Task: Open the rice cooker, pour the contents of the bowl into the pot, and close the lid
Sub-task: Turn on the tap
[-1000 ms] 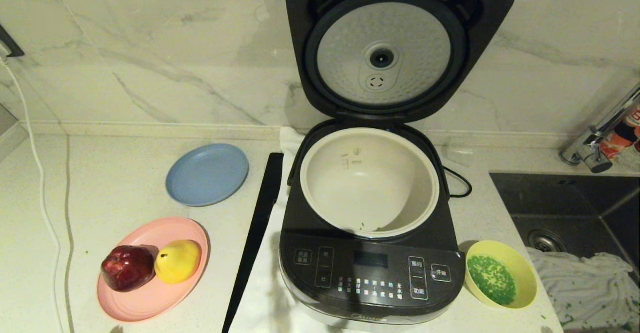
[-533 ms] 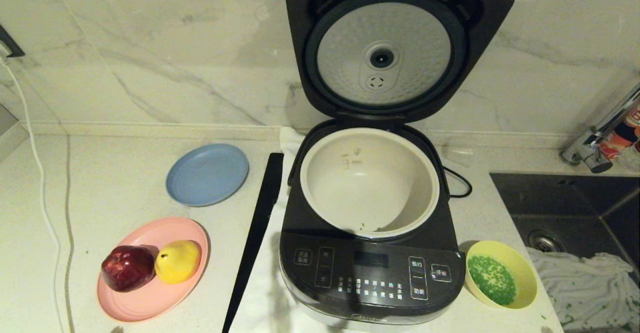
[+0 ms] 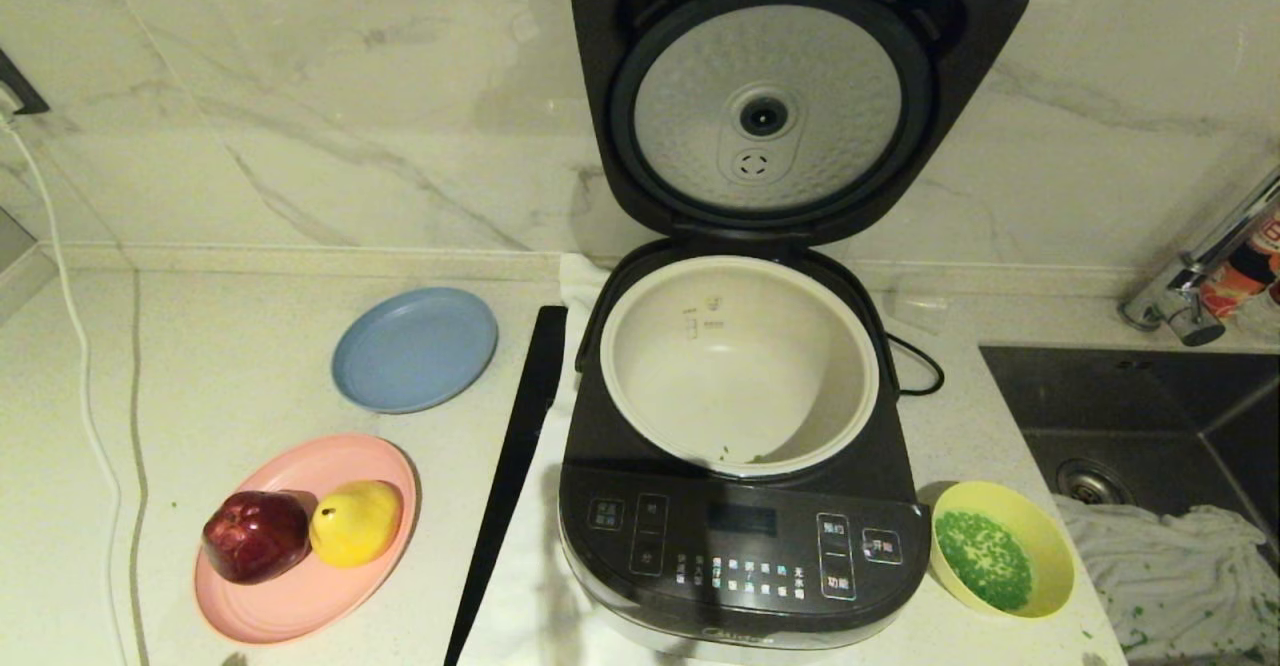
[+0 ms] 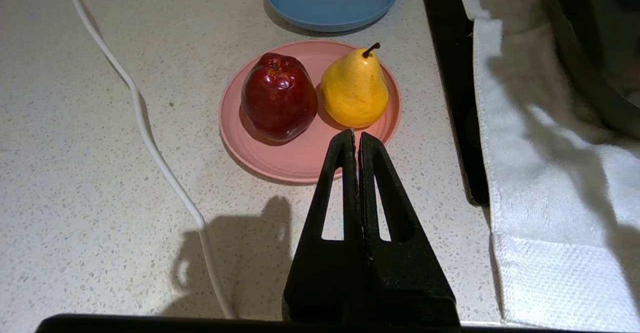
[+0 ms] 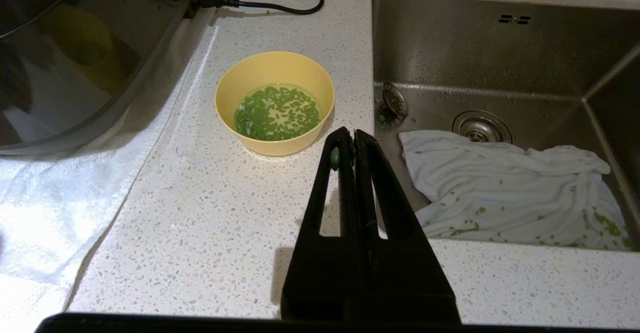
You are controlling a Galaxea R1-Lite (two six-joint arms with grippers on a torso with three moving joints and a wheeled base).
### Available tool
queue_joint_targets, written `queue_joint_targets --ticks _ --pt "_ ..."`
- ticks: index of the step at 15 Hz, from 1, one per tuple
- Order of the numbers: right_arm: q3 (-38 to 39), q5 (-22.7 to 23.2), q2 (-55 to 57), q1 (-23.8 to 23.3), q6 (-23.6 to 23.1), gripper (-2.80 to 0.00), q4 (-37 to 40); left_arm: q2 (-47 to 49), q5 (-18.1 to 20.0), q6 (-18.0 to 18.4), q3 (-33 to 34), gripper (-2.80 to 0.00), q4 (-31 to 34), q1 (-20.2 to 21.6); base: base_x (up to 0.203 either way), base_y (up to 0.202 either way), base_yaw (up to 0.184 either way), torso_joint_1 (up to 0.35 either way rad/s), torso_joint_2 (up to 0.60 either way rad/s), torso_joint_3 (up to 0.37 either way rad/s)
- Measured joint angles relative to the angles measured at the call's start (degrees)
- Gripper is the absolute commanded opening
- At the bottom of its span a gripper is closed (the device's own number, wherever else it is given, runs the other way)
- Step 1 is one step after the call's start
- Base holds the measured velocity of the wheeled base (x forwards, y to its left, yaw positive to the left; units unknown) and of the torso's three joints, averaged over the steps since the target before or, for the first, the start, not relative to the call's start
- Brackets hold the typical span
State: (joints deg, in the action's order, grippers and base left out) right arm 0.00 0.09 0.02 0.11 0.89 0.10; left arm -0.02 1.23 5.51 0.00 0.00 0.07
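The dark rice cooker (image 3: 740, 546) stands at the counter's middle with its lid (image 3: 790, 96) raised, dimpled silver underside facing me. The cream-white pot (image 3: 740, 366) inside holds only a few green specks at its front. To the cooker's right sits the pale-yellow bowl (image 3: 1002, 559) (image 5: 274, 102) with the green bits (image 3: 983, 558) (image 5: 276, 112) in it. My right gripper (image 5: 353, 134) is shut, hovering over the counter short of the bowl, a green bit stuck on one finger. My left gripper (image 4: 356, 135) is shut above the pink plate's near edge. Neither arm shows in the head view.
A pink plate (image 3: 300, 601) carries a red apple (image 3: 256, 536) and a yellow pear (image 3: 357, 522); a blue plate (image 3: 414, 348) lies behind it. A black strip (image 3: 510, 476) and white towel (image 4: 545, 183) flank the cooker. A sink (image 5: 500, 63) with a white cloth (image 5: 510, 193) lies right. A white cable (image 4: 150, 138) runs left.
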Motion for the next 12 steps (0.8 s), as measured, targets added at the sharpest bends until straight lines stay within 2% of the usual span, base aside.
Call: queue_joint_targets --ticks 9,12 --pt "-0.05 -0.71 0.00 -0.11 0.08 -2.80 0.17 0.00 -0.02 -0.07 0.00 -2.80 0.00 0.00 0.000 0.000 0.000 0.000 0.00 0.000" --pt "-6.75 -2.06 0.87 -0.11 -0.01 -2.80 2.51 0.00 -0.03 -0.15 0.00 -2.80 0.02 0.00 0.000 0.000 0.000 0.000 0.00 0.000"
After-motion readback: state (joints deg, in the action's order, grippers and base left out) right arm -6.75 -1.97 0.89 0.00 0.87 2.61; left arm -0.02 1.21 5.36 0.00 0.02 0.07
